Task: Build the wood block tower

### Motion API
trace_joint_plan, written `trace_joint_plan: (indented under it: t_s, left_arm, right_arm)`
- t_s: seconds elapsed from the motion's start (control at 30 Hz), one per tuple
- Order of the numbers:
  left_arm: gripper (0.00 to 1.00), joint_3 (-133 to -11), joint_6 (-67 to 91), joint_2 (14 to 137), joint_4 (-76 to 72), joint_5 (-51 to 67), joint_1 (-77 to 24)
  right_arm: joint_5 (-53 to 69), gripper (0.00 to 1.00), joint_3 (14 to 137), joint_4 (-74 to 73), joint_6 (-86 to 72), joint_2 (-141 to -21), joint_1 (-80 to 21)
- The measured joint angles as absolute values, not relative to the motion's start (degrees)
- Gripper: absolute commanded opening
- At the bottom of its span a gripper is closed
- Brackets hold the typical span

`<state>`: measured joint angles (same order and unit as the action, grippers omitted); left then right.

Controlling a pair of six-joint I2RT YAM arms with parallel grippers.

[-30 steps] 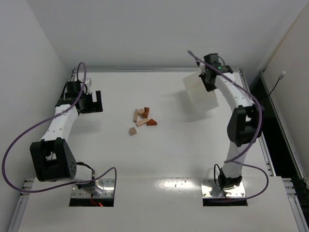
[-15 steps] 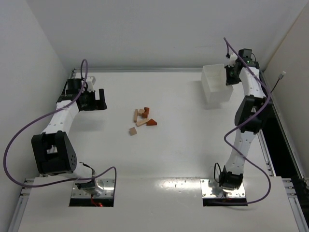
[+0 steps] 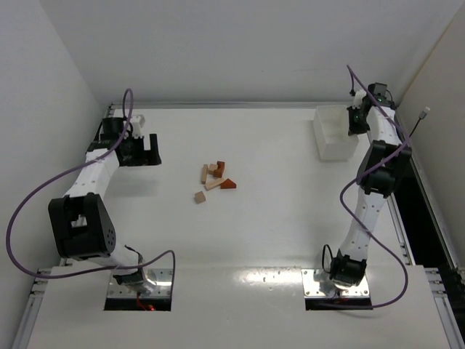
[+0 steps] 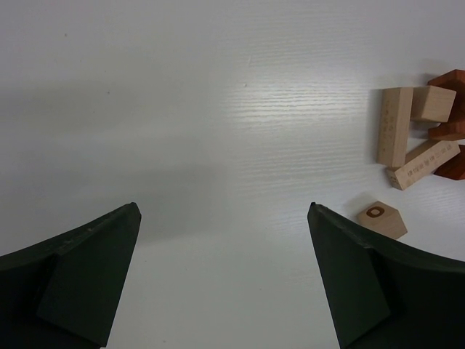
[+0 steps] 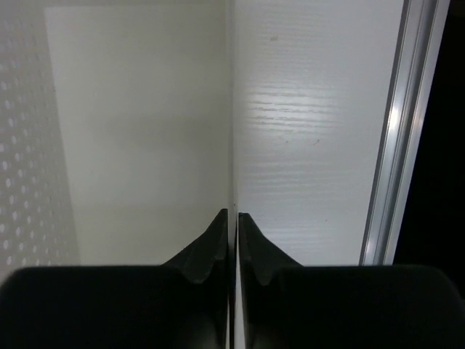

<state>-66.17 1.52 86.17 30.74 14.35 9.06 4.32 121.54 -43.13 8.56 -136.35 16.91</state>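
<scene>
No tower stands; the wooden blocks lie loose in a small heap (image 3: 215, 174) at the table's middle: tan bars, reddish-brown pieces and a wedge (image 3: 229, 183). One tan block (image 3: 199, 197) lies apart, in front of the heap. My left gripper (image 3: 151, 149) is open and empty, left of the heap. In its wrist view (image 4: 224, 211) the tan bar (image 4: 394, 126) and the lone block (image 4: 381, 219) lie to the right. My right gripper (image 3: 352, 121) is shut on the wall of the white tray (image 3: 333, 149) at the back right; the thin wall (image 5: 232, 109) sits between the fingers.
The table's aluminium side rail (image 5: 392, 145) runs close to the right of the tray. White walls enclose the table on the left, back and right. The arm bases are at the near edge.
My right arm carried the white tray from mid-air to the right and set it down near the back right corner. My left gripper shifted slightly right.
</scene>
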Motion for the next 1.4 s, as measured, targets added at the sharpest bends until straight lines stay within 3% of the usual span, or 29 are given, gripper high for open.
trace_joint_plan:
  t_s: [0.07, 0.13, 0.3, 0.33, 0.37, 0.57, 0.83, 1.03, 1.27, 1.4]
  left_arm:
    - [1.0, -66.2, 1.5, 86.5, 30.8, 14.3, 9.1]
    - [1.0, -66.2, 1.5, 86.6, 30.9, 14.3, 9.1]
    - [1.0, -66.6, 1.1, 87.2, 31.2, 14.3, 9.1]
    - [1.0, -66.7, 1.1, 87.2, 31.2, 14.3, 9.1]
    - [1.0, -66.9, 1.1, 87.3, 31.2, 14.3, 9.1]
    - [1.0, -67.0, 0.9, 87.3, 31.2, 14.3, 9.1]
    - [1.0, -62.7, 1.1, 86.1, 30.4, 14.3, 9.1]
    - [1.0, -60.5, 1.8, 84.8, 30.3, 14.4, 9.1]
    - [0.98, -60.3, 2.0, 84.7, 30.2, 15.0, 9.1]
    - [0.86, -60.4, 2.1, 84.6, 30.4, 14.4, 7.1]
  right_arm:
    - [4.5, 0.18, 121.5, -41.9, 8.7, -136.4, 17.0]
    - [4.7, 0.46, 121.5, -40.6, 8.8, -136.5, 17.0]
    - [4.6, 0.78, 121.9, -39.5, 10.3, -136.4, 16.7]
    - [4.7, 0.93, 121.9, -39.5, 10.6, -136.4, 16.6]
    - [4.9, 1.0, 121.8, -39.6, 10.7, -136.4, 16.4]
    - [7.3, 1.0, 113.8, -39.9, 11.4, -130.5, 15.2]
    - [6.5, 1.0, 87.9, -35.7, 10.3, -101.0, 8.0]
    - [13.4, 0.97, 84.7, -35.3, 11.3, -84.4, -0.1]
    - [19.5, 0.75, 89.8, -41.9, 12.3, -91.9, -12.8]
    - [19.6, 0.75, 89.9, -44.5, 12.2, -98.1, -16.8]
